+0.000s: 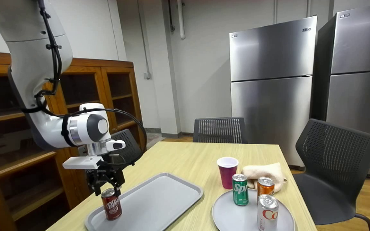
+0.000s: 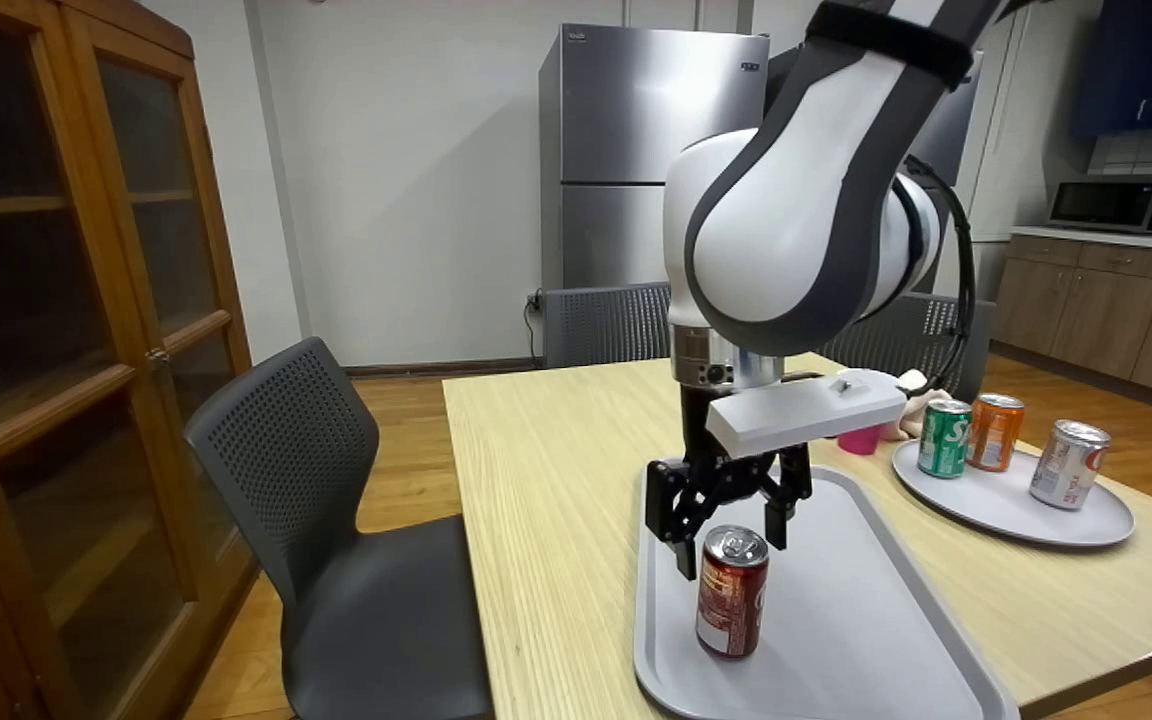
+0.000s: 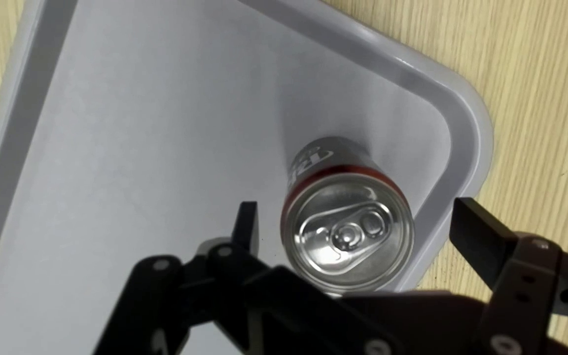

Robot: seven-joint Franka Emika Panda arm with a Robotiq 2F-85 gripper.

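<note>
A dark red Dr Pepper can point(image 1: 111, 205) stands upright near one end of a grey rectangular tray point(image 1: 159, 202). My gripper point(image 1: 108, 191) points down over this can, jaws wide apart. In the wrist view the silver can lid point(image 3: 350, 234) lies between the two fingers point(image 3: 479, 236), with a gap on each side, so neither finger appears to touch it. An exterior view has the fingertips about level with the top of the can point(image 2: 733, 605); how far down they reach beside it is hard to tell. The can's lower side is hidden in the wrist view.
A round grey plate point(image 1: 225, 211) bears a green Sprite can point(image 1: 240, 190), an orange can point(image 2: 994, 432) and a silver Coke can point(image 1: 268, 213). A magenta cup point(image 1: 227, 173) and a cream cloth point(image 1: 265, 173) stand behind. Dark chairs point(image 2: 286, 480) surround the wooden table point(image 2: 536, 480).
</note>
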